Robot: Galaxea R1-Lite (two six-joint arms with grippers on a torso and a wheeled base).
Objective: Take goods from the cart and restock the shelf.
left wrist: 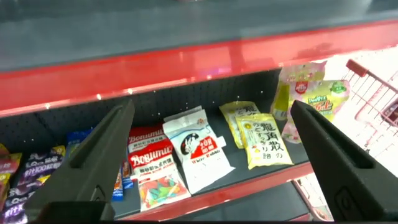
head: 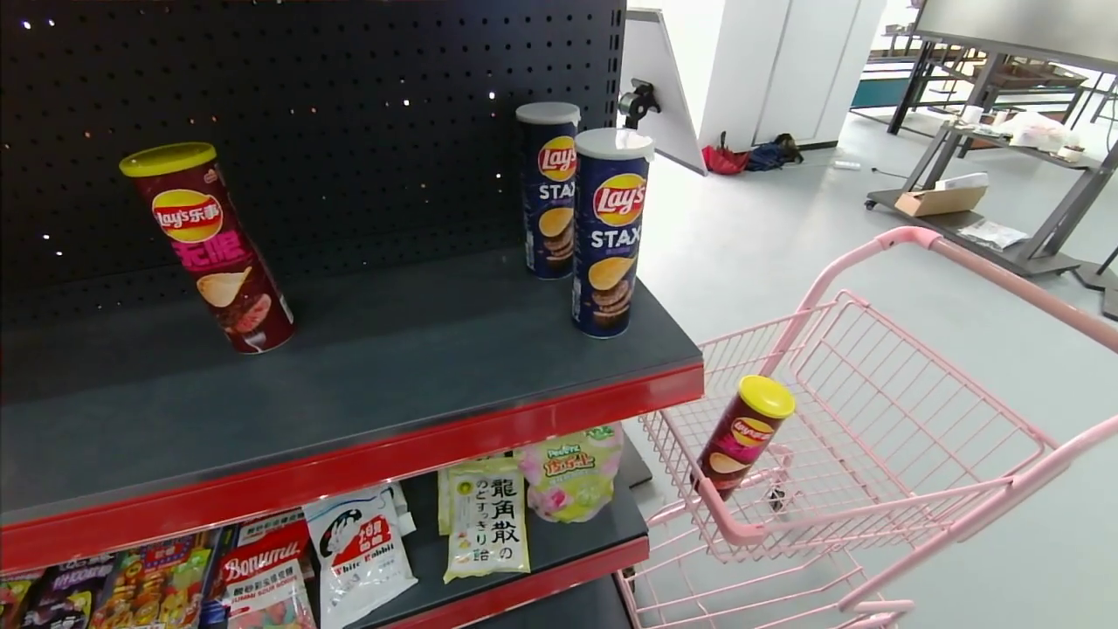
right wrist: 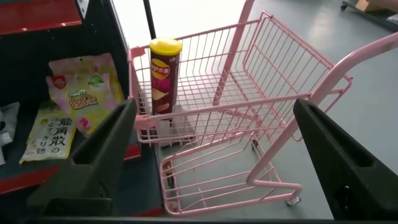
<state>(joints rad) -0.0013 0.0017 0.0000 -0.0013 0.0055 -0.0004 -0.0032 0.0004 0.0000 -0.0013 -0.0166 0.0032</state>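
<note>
Checked left gripper (left wrist: pixel 211 106) - found its fingers (left wrist: pixel 93 162) spread wide with nothing between them, pointed at the lower shelf (left wrist: pixel 227 140) under the red edge. Checked right gripper (right wrist: pixel 216 104) too - fingers (right wrist: pixel 93 162) released, nothing held, pointed toward the pink cart (right wrist: pixel 354 65). Found one maroon can (right wrist: pixel 165 74) with a yellow lid standing upright in the cart's basket, in the corner nearest the shelf, right by the wire wall. Counted three cans on the top shelf (head: pixel 367 367): a second maroon one (head: pixel 210 249) toward the left, well apart from two blue cans (head: pixel 609 231) at the right end, set one just behind the other. Saw snack bags (head: pixel 485 524) lying on the lower shelf: a white pouch (head: pixel 360 550), a yellow packet beside it, a green-and-pink bag nearest the cart. Touched none of the goods with either gripper.
</note>
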